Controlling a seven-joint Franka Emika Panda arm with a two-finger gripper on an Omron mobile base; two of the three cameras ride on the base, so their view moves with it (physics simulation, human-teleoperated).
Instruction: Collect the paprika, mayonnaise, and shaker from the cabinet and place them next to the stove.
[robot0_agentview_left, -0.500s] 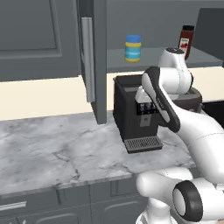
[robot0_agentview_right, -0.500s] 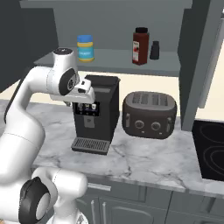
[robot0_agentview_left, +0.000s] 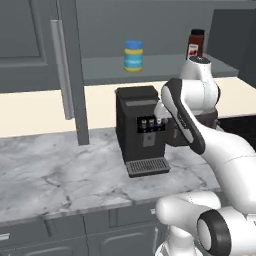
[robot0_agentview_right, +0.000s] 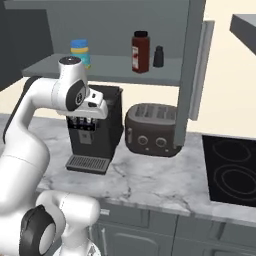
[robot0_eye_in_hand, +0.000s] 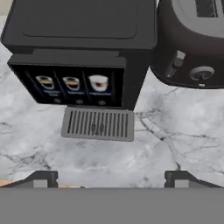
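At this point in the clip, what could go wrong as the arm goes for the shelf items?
The open claw hangs in front of the coffee machine, so rising to the cabinet it could clip the shelf edge. The shaker stands close beside the paprika; reaching for one might topple the other.

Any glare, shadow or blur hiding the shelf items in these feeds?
Right base view: even light, no glare; paprika, shaker and mayonnaise are sharp on the cabinet shelf. Left base view: paprika is partly hidden behind the arm, not by shadow. Hand view: slightly soft, flat light on the coffee machine and toaster.
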